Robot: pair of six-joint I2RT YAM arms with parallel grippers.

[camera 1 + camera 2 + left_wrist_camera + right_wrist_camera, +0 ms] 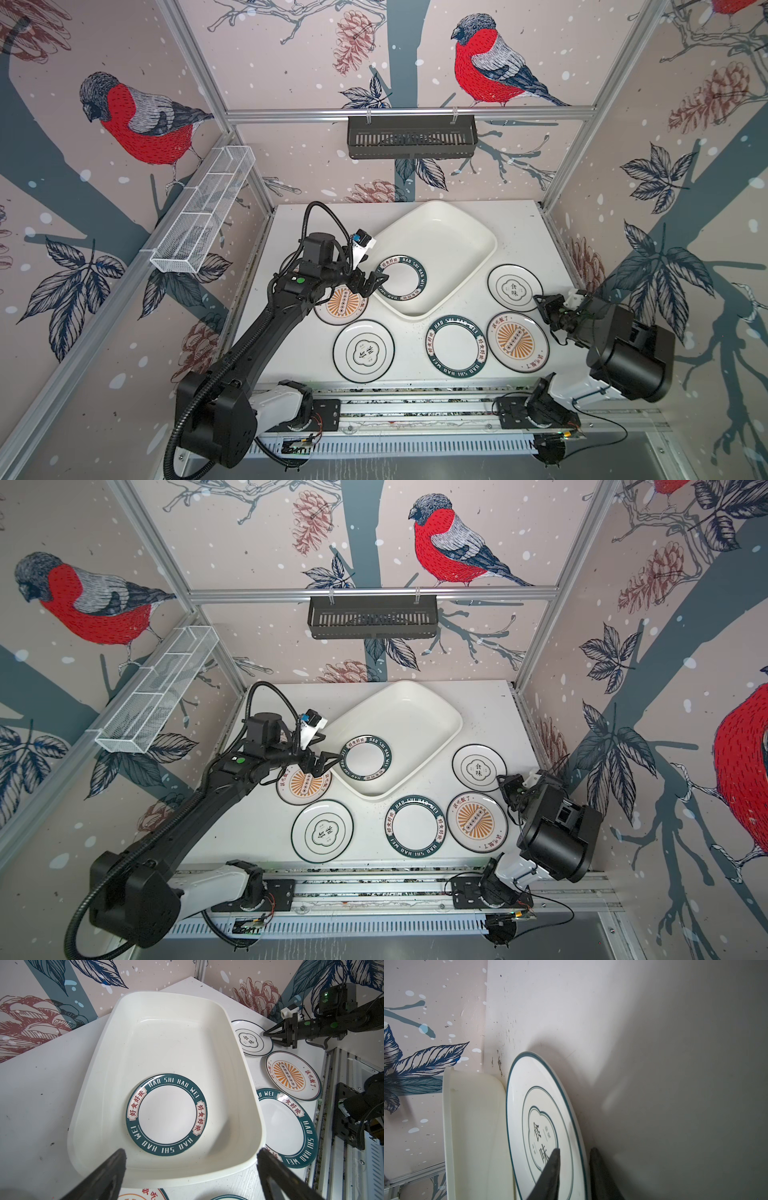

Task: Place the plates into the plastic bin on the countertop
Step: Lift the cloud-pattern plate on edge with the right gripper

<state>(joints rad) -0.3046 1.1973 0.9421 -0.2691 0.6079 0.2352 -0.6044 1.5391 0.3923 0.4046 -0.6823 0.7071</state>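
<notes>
The white plastic bin (pixel 440 241) lies slantwise at the back of the countertop (pixel 511 232). One green-rimmed plate (pixel 397 277) lies flat inside it, also in the left wrist view (pixel 166 1114). My left gripper (pixel 372 283) hangs open over the bin's near-left rim (pixel 187 1174), holding nothing. Several plates lie on the countertop: an orange sunburst plate (pixel 337 311) half under the left arm, an emblem plate (pixel 363 351), a green-rimmed plate (pixel 456 345) and a second sunburst plate (pixel 517 341). My right gripper (pixel 575 1148) stands narrowly open astride the right edge of the far-right emblem plate (pixel 514 288).
A black slotted basket (pixel 411 137) hangs on the back wall and a white wire-mesh rack (pixel 203 212) on the left wall. The arms' mounting rail (pixel 415 405) runs along the front edge. Enclosure walls stand close on three sides.
</notes>
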